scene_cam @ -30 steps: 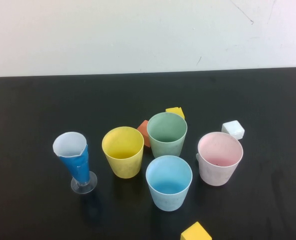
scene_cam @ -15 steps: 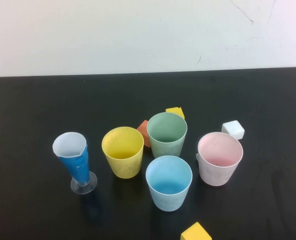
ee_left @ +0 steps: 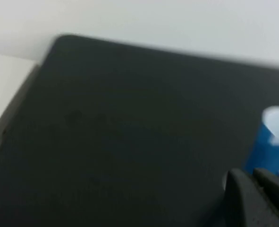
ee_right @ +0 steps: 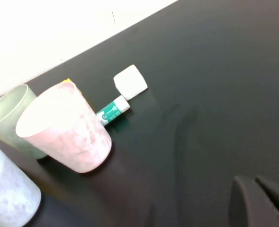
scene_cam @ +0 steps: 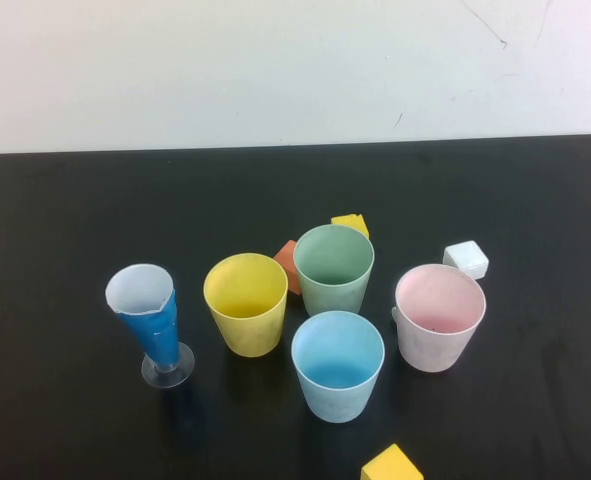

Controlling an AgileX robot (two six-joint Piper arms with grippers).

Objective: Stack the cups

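Low at the edge of each wrist view sits a dark tool tip. The left tool (ee_left: 252, 189) hangs over bare black bench (scene_cam: 65, 230) near the cone glass (ee_left: 270, 142); its fingers are together, with nothing between them. The right tool (ee_right: 259, 198) is over open bench beyond the pink cup (ee_right: 66, 127), and it is shut on nothing too. Neither tool shows in the high view, and neither touches anything.

All four cups stand upright, mouths up, each on its own, none nested. The yellow cup (scene_cam: 246, 303) is to the left, with the green cup (scene_cam: 333, 268) behind and to its right, the blue cup (scene_cam: 337, 365) nearest the robot, and the pink cup (scene_cam: 438, 317) to the right. The cone glass (scene_cam: 151, 325) stands left of the yellow cup.

An orange block (scene_cam: 287, 265) lies between the yellow and green cups, a yellow block (scene_cam: 351, 224) just behind the green cup. A white block (scene_cam: 465, 259) rests behind the pink cup, with a small green-and-white tube (ee_right: 112, 111) between them. Another yellow block (scene_cam: 391, 465) lies at the near edge.
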